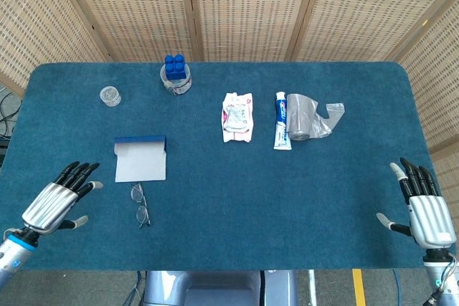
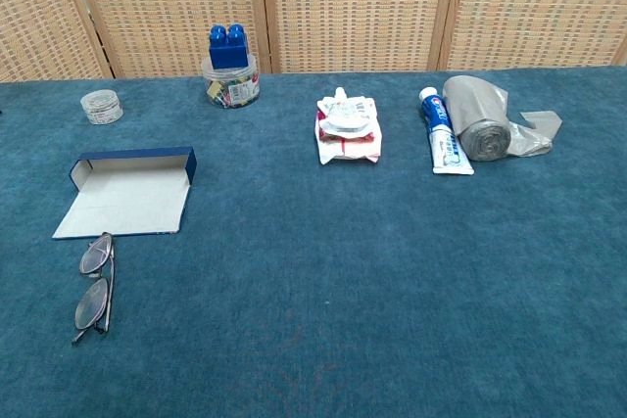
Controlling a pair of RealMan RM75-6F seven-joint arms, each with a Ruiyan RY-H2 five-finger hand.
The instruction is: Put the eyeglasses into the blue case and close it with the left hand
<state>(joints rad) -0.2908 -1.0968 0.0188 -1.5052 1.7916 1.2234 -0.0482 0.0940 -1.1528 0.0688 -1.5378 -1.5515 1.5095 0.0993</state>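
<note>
With the left hand [image 1: 56, 202] empty, fingers spread, near the folded eyeglasses [image 1: 140, 205] lying just in front of the open blue case [image 1: 140, 159], the thin frame could skid on the carpeted surface [image 1: 287, 198] or slip out.

Silver ribbed hand [image 1: 50, 206] — black fingers (pale-tipped)

Bright, even light from overhead, soft faint shadows, no glare, both views sharp throughout.
</note>
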